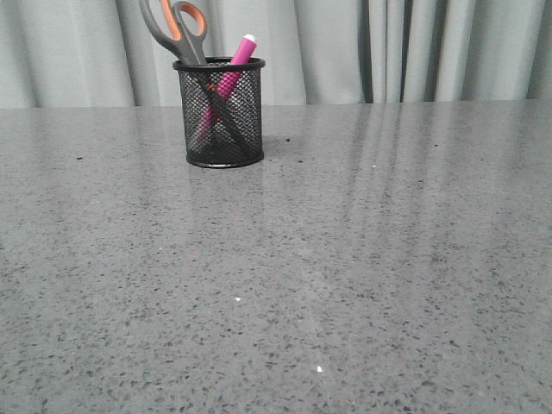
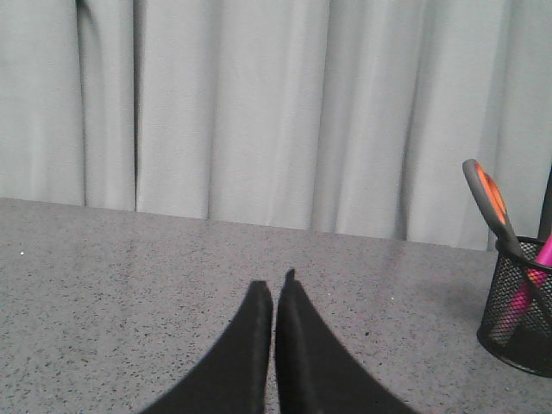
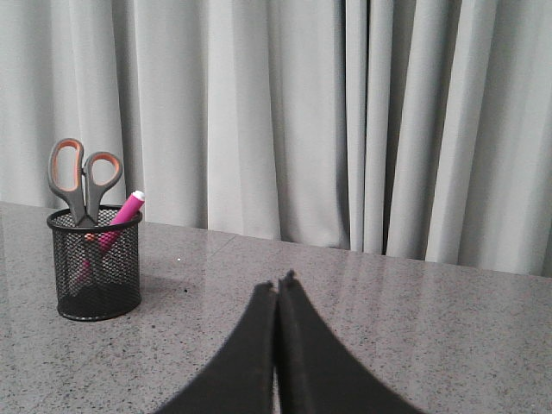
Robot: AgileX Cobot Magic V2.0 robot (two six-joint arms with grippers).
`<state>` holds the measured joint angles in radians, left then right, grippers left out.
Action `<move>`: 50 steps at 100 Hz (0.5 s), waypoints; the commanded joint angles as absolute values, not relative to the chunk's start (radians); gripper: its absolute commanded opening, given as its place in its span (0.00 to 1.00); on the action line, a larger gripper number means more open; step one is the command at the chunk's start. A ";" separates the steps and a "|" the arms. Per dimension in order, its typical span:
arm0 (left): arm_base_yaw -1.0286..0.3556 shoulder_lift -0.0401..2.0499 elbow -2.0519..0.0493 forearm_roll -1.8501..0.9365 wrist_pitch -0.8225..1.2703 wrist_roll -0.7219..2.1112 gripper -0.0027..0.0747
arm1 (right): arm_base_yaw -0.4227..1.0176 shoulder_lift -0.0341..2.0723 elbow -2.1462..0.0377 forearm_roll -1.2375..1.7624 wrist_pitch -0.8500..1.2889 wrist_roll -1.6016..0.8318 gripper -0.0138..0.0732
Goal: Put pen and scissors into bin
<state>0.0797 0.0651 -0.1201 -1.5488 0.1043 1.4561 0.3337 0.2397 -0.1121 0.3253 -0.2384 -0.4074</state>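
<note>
The black wire-mesh bin (image 1: 222, 116) stands upright at the far left of the table. The scissors (image 1: 177, 28) stand in it, grey and orange handles up. The magenta pen (image 1: 240, 53) leans in it beside them, white tip up. The bin (image 3: 95, 263), scissors (image 3: 79, 177) and pen (image 3: 123, 211) show in the right wrist view; the bin (image 2: 520, 306) with scissors (image 2: 489, 200) and pen (image 2: 528, 286) in the left wrist view. My left gripper (image 2: 273, 283) is shut and empty, apart from the bin. My right gripper (image 3: 277, 285) is shut and empty, apart from the bin. Neither gripper shows in the front view.
The grey speckled table (image 1: 345, 259) runs to a far edge below a pale grey curtain (image 1: 414, 47) that hangs close behind the bin.
</note>
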 commanded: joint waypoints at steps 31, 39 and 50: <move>0.081 0.076 -0.147 -1.228 0.083 1.146 0.01 | 0.328 0.246 -0.137 0.320 -0.317 -0.415 0.07; 0.081 0.076 -0.147 -0.815 0.083 0.676 0.01 | 0.328 0.246 -0.137 0.320 -0.317 -0.415 0.07; 0.073 0.076 -0.145 -0.330 0.108 0.234 0.01 | 0.328 0.246 -0.137 0.320 -0.317 -0.415 0.07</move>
<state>0.0797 0.0651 -0.1201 -0.6795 0.1235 0.5670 0.3337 0.2392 -0.1121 0.3270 -0.2384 -0.4074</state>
